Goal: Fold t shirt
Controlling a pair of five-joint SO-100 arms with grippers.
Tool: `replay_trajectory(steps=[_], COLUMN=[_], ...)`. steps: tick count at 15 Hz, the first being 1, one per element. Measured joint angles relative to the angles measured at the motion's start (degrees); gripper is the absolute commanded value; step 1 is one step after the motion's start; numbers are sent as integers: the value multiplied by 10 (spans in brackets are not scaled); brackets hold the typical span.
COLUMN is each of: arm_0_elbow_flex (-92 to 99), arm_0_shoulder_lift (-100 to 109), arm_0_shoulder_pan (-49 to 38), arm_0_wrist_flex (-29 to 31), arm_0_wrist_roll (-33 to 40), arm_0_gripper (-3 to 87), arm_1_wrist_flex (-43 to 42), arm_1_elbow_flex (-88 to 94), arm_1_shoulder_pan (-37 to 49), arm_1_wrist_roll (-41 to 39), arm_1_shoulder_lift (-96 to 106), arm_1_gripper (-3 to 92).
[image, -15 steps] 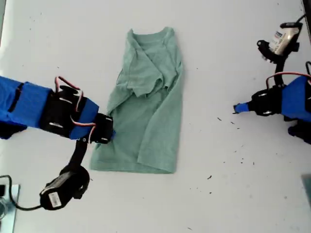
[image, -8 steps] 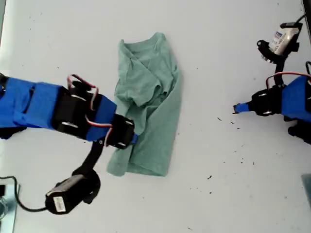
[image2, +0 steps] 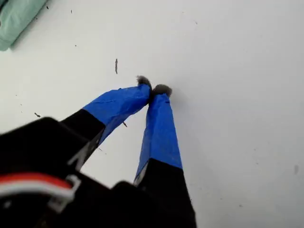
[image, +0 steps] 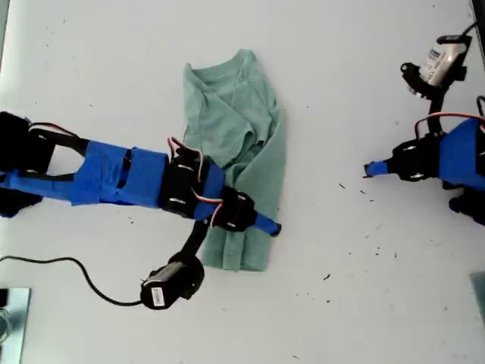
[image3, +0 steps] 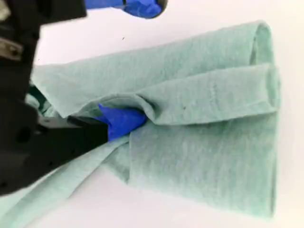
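Note:
The pale green t shirt [image: 241, 98] lies on the white table, folded lengthwise into a narrow strip with its neck toward the exterior view's top. My second gripper [image: 267, 226] reaches across its lower part from the exterior view's left. Its jaws stand open: one blue finger [image3: 121, 121] is tucked under a fold of the t shirt [image3: 213, 118], the other is lifted well above the cloth. My first gripper [image: 369, 169] rests at the exterior view's right, apart from the shirt. It is shut [image2: 153, 89] on nothing, and only a corner of the t shirt [image2: 16, 16] shows there.
The second arm's wrist camera [image: 170, 282] and its black cable [image: 68, 267] hang below the arm on the table. Another camera [image: 436, 64] sits at the exterior view's upper right. Small dark specks [image: 367, 235] dot the table right of the shirt.
My second arm has swept rightward across the shirt in the exterior view, carrying its left edge over so the shirt is narrower. The first arm has not moved.

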Motion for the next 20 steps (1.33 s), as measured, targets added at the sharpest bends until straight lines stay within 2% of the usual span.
replay_trajectory(steps=[4, 7, 8, 10, 13, 15, 16, 18, 20], arm_0_elbow_flex=[46, 239, 323, 443, 612, 832, 957, 1173, 1258], arm_0_shoulder_lift=[293, 490, 526, 548, 574, 707, 806, 1036, 1171], arm_0_shoulder_pan=[-47, -105, -106, -78, -36, -42, -54, -82, -75], arm_0_wrist_flex=[128, 137, 120, 43, -28, -142, -166, -163, -170], arm_0_wrist_roll=[1, 6, 5, -10, -77, -112, -123, -139, -160], arm_0_gripper=[178, 178, 178, 174, 121, 74, 52, 20, 4], arm_1_wrist_flex=[0, 0, 0, 0, 0, 0, 0, 0, 0], arm_1_elbow_flex=[0, 0, 0, 0, 0, 0, 0, 0, 0], arm_1_shoulder_pan=[0, 0, 0, 0, 3, 4, 4, 4, 4], arm_1_wrist_roll=[0, 0, 0, 0, 0, 4, 5, 7, 7], arm_1_shoulder_lift=[0, 0, 0, 0, 0, 0, 0, 0, 0], arm_1_gripper=[24, 24, 24, 24, 24, 24, 24, 24, 24])
